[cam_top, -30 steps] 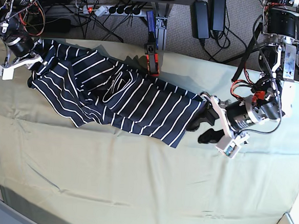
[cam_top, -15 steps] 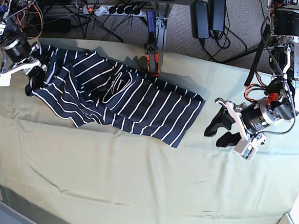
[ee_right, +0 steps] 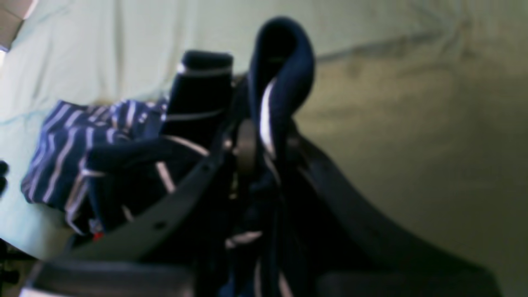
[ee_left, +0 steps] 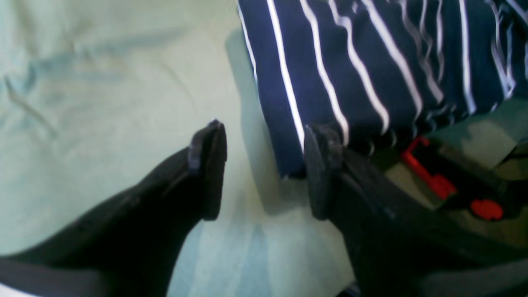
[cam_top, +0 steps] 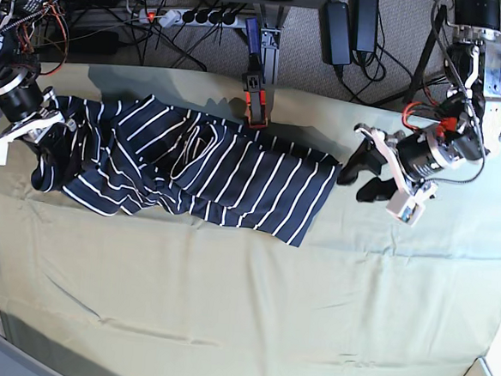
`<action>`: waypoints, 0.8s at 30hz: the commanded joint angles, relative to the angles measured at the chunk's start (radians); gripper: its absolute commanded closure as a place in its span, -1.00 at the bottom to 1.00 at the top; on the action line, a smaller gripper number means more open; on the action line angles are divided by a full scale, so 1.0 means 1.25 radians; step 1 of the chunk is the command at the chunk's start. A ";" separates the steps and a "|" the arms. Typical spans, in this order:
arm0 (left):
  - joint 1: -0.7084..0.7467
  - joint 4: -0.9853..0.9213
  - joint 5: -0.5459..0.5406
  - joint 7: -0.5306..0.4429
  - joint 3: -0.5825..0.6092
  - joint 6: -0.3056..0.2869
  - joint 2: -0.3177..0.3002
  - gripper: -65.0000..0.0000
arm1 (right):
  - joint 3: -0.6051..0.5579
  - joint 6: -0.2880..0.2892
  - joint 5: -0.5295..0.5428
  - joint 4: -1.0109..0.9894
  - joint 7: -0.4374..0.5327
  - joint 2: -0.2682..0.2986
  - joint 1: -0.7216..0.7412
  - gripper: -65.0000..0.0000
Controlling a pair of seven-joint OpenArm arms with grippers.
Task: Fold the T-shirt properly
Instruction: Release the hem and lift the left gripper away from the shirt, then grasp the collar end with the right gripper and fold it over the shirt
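On my right wrist view, the right gripper [ee_right: 264,144] is clamped on a bunched fold of the T-shirt [ee_right: 280,74], cloth rising between the fingers [ee_right: 198,173]. On my left, the left gripper [ee_left: 264,173] stands partly open, holding nothing, the shirt's hem just beyond its tips. Overhead, the T-shirt [cam_top: 209,172] lies crumpled across the green cloth [cam_top: 251,308], clear of the left gripper [cam_top: 359,174].
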 commanded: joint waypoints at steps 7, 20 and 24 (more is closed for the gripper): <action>0.005 0.008 0.024 -0.040 0.015 -0.013 0.008 -0.02 | -0.006 0.006 0.035 0.017 0.018 -0.016 0.079 1.00; 0.003 -0.085 0.045 -0.085 0.063 -0.013 0.008 -0.02 | -0.235 0.006 -0.008 0.017 0.020 -0.130 0.188 1.00; 0.002 -0.086 0.044 -0.095 0.063 -0.013 0.008 -0.02 | -0.318 0.006 -0.036 0.017 0.022 -0.194 0.220 1.00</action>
